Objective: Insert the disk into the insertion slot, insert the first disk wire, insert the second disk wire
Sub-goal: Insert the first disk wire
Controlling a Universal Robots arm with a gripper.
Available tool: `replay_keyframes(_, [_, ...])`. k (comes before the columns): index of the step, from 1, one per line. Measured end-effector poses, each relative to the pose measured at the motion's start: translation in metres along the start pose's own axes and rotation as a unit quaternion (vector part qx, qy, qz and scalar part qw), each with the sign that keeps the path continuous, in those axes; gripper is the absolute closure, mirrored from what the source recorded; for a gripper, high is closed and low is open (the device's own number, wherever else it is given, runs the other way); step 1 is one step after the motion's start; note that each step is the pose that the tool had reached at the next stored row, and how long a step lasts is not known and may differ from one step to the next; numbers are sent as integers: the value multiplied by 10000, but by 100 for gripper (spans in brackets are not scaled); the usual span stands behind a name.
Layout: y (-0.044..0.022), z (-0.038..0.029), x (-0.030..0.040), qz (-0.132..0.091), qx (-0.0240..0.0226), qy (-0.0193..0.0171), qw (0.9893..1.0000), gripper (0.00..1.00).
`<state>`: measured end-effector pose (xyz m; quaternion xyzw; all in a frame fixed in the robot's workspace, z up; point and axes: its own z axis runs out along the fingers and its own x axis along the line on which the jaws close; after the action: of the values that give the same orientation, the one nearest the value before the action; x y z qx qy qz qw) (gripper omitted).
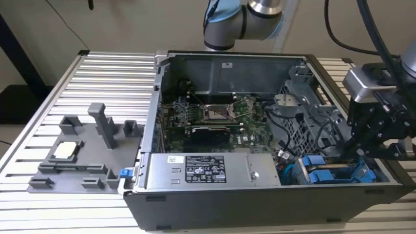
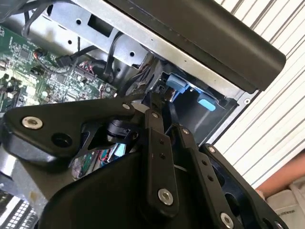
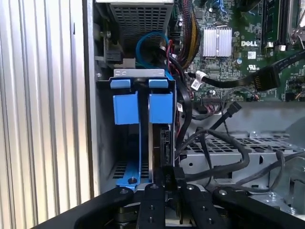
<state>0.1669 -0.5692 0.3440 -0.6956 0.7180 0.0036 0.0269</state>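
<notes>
Already seated in its blue carrier, the disk [image 3: 160, 108] stood inside the insertion slot [image 3: 143, 73], at five o'clock within the open computer case [image 1: 215, 214] in the exterior view. The gripper [image 3: 170, 187] hung at the disk's edge, pinching a black wire plug [image 3: 170, 172]. A grey power-supply box [image 1: 195, 170] lay at the slot's nine o'clock. The case rested on a slatted desk [image 1: 110, 73].

Green motherboard [image 1: 215, 123] beside labelled power-supply box [image 1: 198, 170]
</notes>
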Motion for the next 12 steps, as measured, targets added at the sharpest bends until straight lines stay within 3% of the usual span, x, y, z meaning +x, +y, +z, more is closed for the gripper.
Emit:
replay_keyframes(3, [1,29,2,193,7,-40,9998,81])
replay_keyframes(6, [-2,48,3,248,8,-73,9997,81])
replay_keyframes(12, [-21,66,3,258,5,-81,9996,81])
